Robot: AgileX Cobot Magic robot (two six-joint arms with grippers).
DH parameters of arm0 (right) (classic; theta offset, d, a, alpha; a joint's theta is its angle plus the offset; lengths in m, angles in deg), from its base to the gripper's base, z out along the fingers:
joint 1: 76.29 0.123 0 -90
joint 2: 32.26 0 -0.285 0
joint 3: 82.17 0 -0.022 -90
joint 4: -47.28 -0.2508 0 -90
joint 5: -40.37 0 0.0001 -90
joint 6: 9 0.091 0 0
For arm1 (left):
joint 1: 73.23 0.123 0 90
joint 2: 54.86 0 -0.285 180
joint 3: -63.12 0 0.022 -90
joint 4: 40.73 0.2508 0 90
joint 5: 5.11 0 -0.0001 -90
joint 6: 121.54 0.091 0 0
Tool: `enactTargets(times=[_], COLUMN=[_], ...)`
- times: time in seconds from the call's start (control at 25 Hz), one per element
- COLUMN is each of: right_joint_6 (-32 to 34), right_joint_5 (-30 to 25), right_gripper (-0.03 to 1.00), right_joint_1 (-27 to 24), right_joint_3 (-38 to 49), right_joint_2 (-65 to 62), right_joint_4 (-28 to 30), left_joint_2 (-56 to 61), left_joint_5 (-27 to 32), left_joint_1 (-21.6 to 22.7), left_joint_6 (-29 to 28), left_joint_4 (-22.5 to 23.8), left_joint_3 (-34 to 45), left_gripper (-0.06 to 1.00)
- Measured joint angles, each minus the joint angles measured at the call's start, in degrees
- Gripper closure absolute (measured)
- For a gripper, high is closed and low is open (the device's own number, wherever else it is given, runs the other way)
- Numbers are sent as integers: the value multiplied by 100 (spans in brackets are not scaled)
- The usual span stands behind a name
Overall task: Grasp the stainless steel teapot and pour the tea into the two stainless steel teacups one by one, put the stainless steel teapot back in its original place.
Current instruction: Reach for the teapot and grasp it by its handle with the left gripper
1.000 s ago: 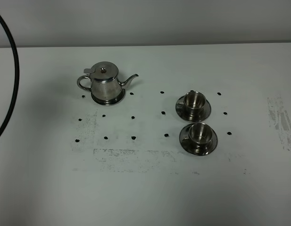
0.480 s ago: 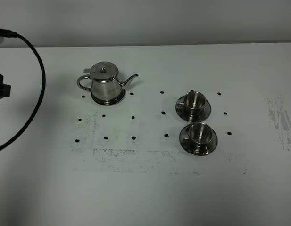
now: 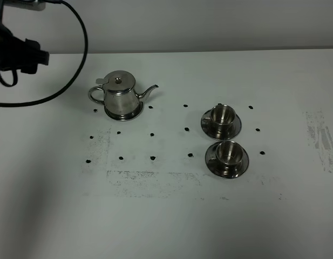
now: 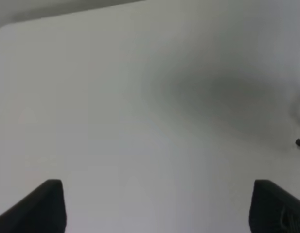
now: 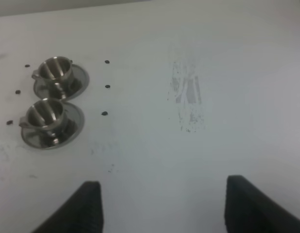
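Note:
The stainless steel teapot (image 3: 119, 96) stands upright at the back left of the table, lid shut, spout pointing right. It rests on its original place, a steel disc (image 3: 135, 114) whose rim shows under it. The tea is hidden. The two stainless steel teacups stand on saucers to the right, one farther (image 3: 223, 114) (image 5: 56, 69) and one nearer (image 3: 228, 152) (image 5: 44, 112). My left arm (image 3: 19, 56) hangs at the far left, well apart from the pot. The left gripper (image 4: 157, 208) is open over bare table. My right gripper (image 5: 162, 206) is open too, right of the cups.
Black dot marks (image 3: 152, 134) form a grid on the white table (image 3: 166, 216) between pot and cups. Scuffed grey patches lie near the front (image 3: 150, 177) and at the right (image 3: 320, 135). A black cable (image 3: 74, 59) loops from the left arm.
My left arm has come into the exterior view from the left edge and moved down toward the back left corner, its cable swinging right. Teapot and cups have not moved.

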Motion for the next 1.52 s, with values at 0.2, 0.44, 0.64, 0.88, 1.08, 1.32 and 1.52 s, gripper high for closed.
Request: enactTargets(times=[0.2, 0.44, 0.64, 0.88, 1.08, 1.32, 1.52], right_joint_6=[0, 0, 0, 0, 0, 0, 0], right_joint_5=[0, 0, 0, 0, 0, 0, 0], right_gripper=[45, 45, 45, 45, 45, 45, 45], right_joint_1=[0, 0, 0, 0, 0, 0, 0], right_joint_3=[0, 0, 0, 0, 0, 0, 0], right_joint_2=[0, 0, 0, 0, 0, 0, 0], right_joint_4=[0, 0, 0, 0, 0, 0, 0], left_joint_2=[-1112, -2047, -2601, -2993, -3023, -3023, -3023], left_joint_5=[800, 1125, 741, 684, 799, 1112, 1479], left_joint_1=[-35, -158, -164, -164, -164, -213, -217], left_joint_6=[895, 1281, 1314, 1356, 1668, 1778, 1790], left_joint_4=[-466, -827, -954, -1016, -1303, -1416, -1442], left_joint_3=[-1232, -2215, -2607, -2727, -2727, -2727, -2727], left_gripper=[20, 20, 20, 20, 20, 26, 32])
